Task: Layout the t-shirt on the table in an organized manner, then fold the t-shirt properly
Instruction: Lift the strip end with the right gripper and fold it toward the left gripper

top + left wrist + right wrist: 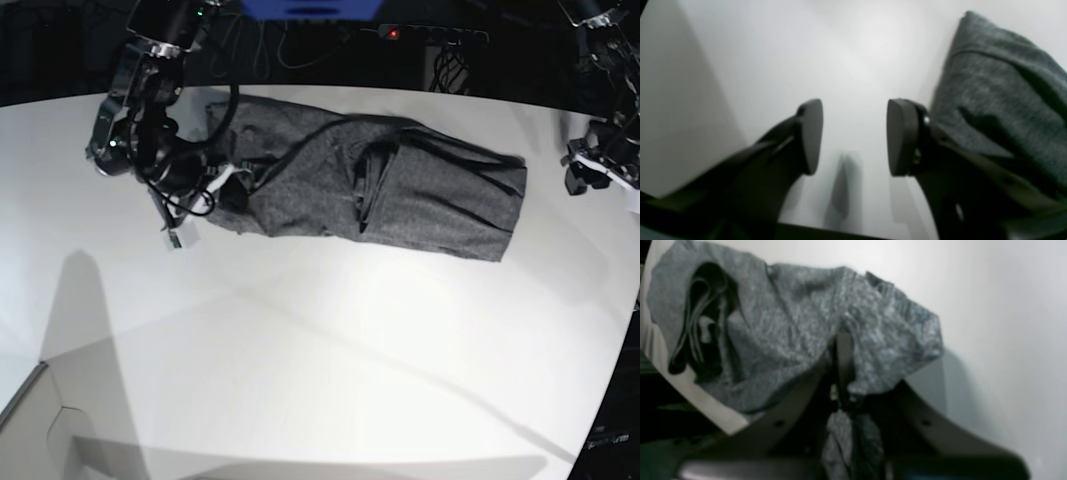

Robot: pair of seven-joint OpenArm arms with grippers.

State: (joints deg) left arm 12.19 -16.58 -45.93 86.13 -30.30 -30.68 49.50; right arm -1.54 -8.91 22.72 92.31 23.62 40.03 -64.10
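Observation:
The dark heather-grey t-shirt (400, 185) lies crumpled in a long strip across the far part of the white table (320, 340). My right gripper (841, 373) is shut on a fold at the shirt's end, and cloth (790, 330) bunches between and below the fingers. In the base view that gripper (232, 192) sits at the shirt's left end. My left gripper (855, 136) hovers open over bare table, nothing between its pads (811, 136). The shirt's other end (1000, 93) lies just to its right, apart from it. In the base view the left arm (600, 160) stands beyond the shirt's right end.
The table's curved far edge (330, 90) runs just behind the shirt, with dark surroundings, cables and a power strip with a red light (395, 33) beyond. The table edge (706, 406) shows close beside the right gripper. A pale panel corner (40, 420) sits at the front left.

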